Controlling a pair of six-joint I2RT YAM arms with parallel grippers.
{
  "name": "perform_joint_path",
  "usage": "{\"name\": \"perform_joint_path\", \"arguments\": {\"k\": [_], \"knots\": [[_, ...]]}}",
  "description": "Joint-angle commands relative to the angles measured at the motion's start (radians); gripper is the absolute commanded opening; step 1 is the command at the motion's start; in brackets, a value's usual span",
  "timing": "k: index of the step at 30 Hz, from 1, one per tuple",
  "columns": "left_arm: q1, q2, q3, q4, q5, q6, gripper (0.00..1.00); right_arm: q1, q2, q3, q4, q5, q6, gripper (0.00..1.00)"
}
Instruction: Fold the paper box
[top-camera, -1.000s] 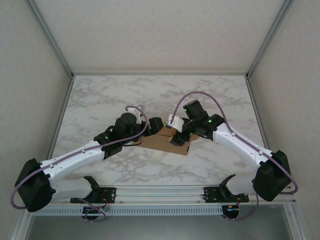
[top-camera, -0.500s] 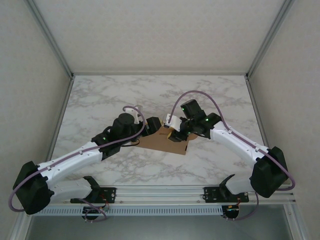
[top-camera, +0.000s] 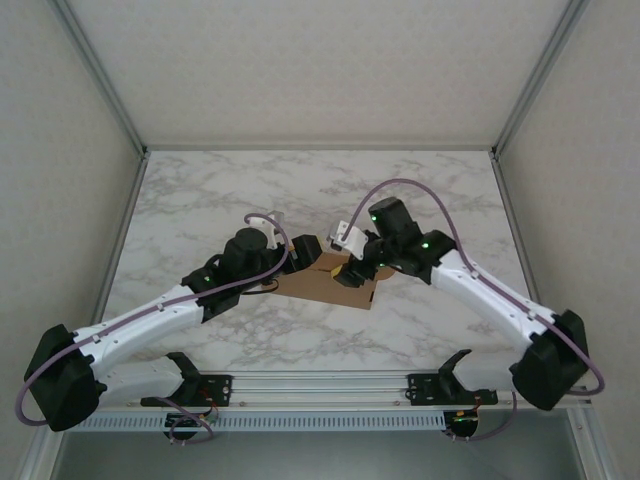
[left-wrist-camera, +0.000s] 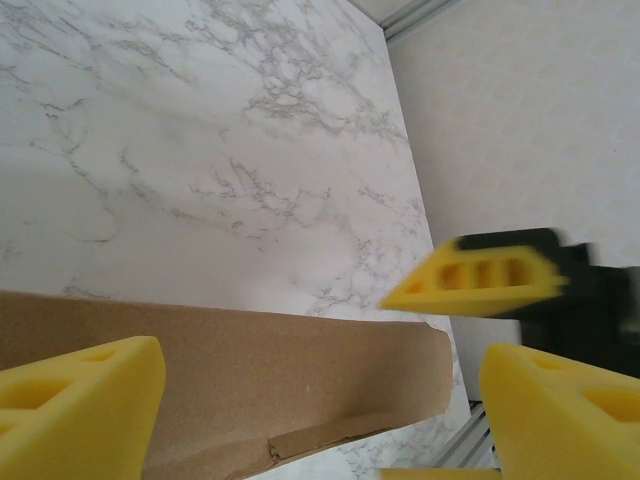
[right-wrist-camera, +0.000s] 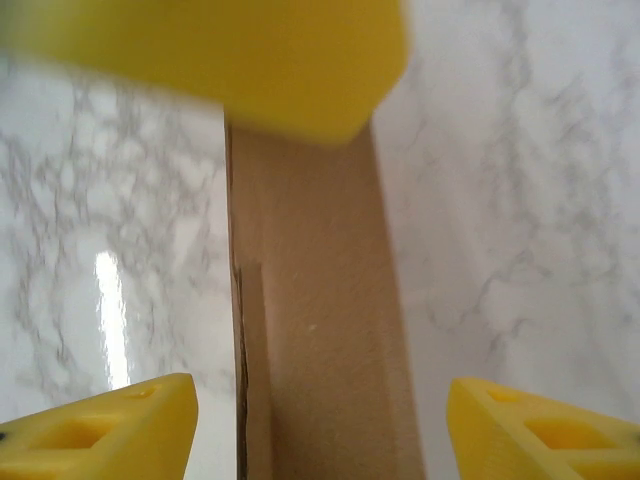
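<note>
– At mid-table the paper box (top-camera: 325, 285) lies on the marble table (top-camera: 200, 200), between 2 grippers; which step is this?
– Flap-folding, I judge; left gripper (left-wrist-camera: 320, 410) and right gripper (right-wrist-camera: 322, 430) both stand released, pads straddling a cardboard panel; next, 1 must close on a flap and turn it.
– Anything inside?
– Nothing I can see.

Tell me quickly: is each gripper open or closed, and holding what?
Left gripper: open, straddling the box, not gripping it.
Right gripper: open, over the box, holding nothing.
</note>
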Motion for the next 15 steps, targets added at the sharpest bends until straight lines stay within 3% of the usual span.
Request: {"name": "perform_joint_path", "arguments": {"k": [1, 4, 7, 8, 15], "knots": [[-0.001, 0.011, -0.025, -0.078, -0.005, -0.011, 0.82, -0.009, -0.130, -0.011, 0.106, 0.053, 0.191, 0.62], [-0.002, 0.003, -0.025, -0.085, -0.010, -0.009, 0.82, -0.008, -0.214, 0.026, 0.052, 0.214, 0.424, 0.46], [-0.002, -0.002, -0.024, -0.093, -0.011, -0.007, 0.82, -0.006, -0.201, 0.162, -0.249, 0.439, 0.603, 0.11], [-0.002, -0.003, -0.024, -0.095, -0.010, -0.005, 0.82, -0.005, -0.199, 0.185, -0.323, 0.485, 0.660, 0.03], [-0.002, -0.007, -0.015, -0.111, -0.014, -0.003, 0.82, -0.005, -0.237, 0.138, -0.589, 0.332, 1.083, 0.00]]}}
